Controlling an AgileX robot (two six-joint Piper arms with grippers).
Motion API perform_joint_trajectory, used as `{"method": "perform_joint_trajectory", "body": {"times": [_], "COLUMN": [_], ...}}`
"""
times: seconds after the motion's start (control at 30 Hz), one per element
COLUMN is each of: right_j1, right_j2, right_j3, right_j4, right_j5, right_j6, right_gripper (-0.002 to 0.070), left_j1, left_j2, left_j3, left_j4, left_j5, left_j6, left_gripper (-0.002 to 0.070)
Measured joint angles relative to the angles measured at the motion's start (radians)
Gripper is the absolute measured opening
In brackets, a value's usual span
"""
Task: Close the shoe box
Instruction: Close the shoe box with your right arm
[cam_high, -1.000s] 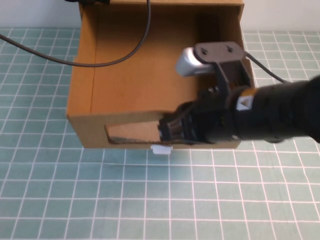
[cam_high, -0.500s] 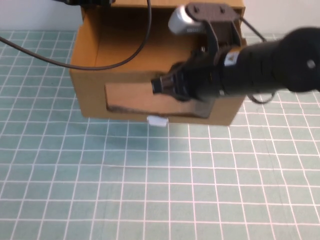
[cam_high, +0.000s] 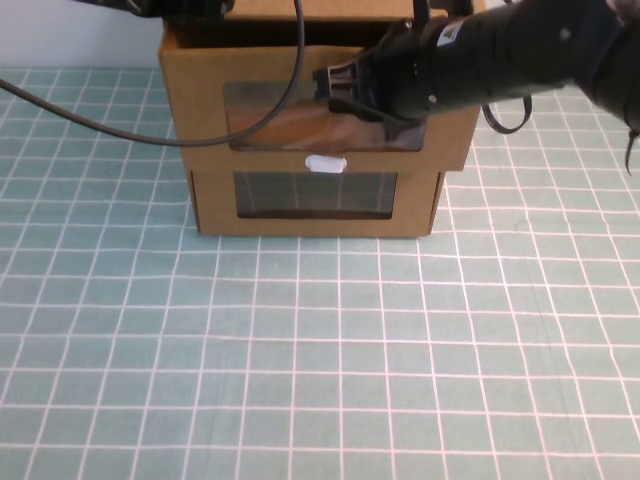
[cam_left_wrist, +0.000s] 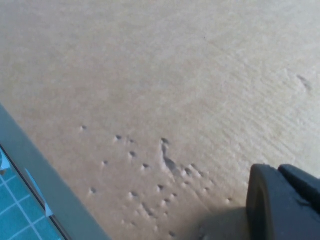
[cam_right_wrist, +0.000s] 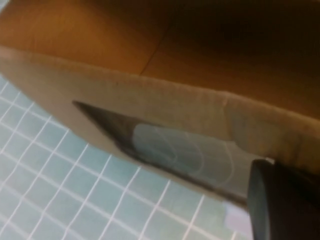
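Note:
The shoe box (cam_high: 205, 110) is a brown cardboard drawer with a clear window (cam_high: 290, 112) and a small white pull tab (cam_high: 325, 163) below it. Its front still sticks out past the box front, a dark gap showing along its top edge. My right gripper (cam_high: 335, 90) is against the window's right part; in the right wrist view (cam_right_wrist: 280, 197) it sits by the window (cam_right_wrist: 175, 150). My left gripper (cam_high: 185, 6) rests shut on the cardboard top (cam_left_wrist: 160, 90) at the back left, and it shows in the left wrist view (cam_left_wrist: 278, 172).
A similar cardboard box (cam_high: 215, 205) with its own window sits directly under the shoe box. A black cable (cam_high: 150, 125) hangs across the box's upper left. The green gridded mat (cam_high: 320, 360) lies open in front.
The drawer has slid back from far out to partly open, with my right gripper moving back against its front. The lower box has come into view.

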Motion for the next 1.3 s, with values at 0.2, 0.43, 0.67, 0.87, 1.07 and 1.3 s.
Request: {"method": "perform_joint_trajectory", "body": {"times": [0.2,0.43,0.67,0.87,1.07,1.3], "right_j1": [-0.006,-0.006,-0.006,-0.003,0.003,0.001], "right_j2": [0.011,0.017,0.056,0.089,0.132,0.127], "right_j3": [-0.066,-0.072,-0.075,-0.075,-0.075,-0.078], "right_j4": [0.096,0.117,0.12,0.131,0.133,0.141], "right_j5": [0.125,0.051,-0.075,-0.186,-0.295,-0.257], "right_j6": [-0.077,-0.108,-0.112,-0.115,-0.12,-0.132], "right_gripper": [-0.0011,-0.0011,-0.0011,-0.0011,-0.0011,-0.0011], "left_j1": [0.0,0.0,0.0,0.0,0.0,0.0], "left_j2": [0.0,0.0,0.0,0.0,0.0,0.0], "left_j3": [0.0,0.0,-0.001,-0.002,-0.005,-0.005], "left_j4": [0.0,0.0,0.0,0.0,0.0,0.0], "left_j5": [0.002,0.004,0.004,0.004,0.004,0.01], "left_j6": [0.0,0.0,0.0,0.0,0.0,0.0], "left_gripper": [-0.0005,-0.0005,-0.0005,-0.0005,-0.0005,-0.0005]}}
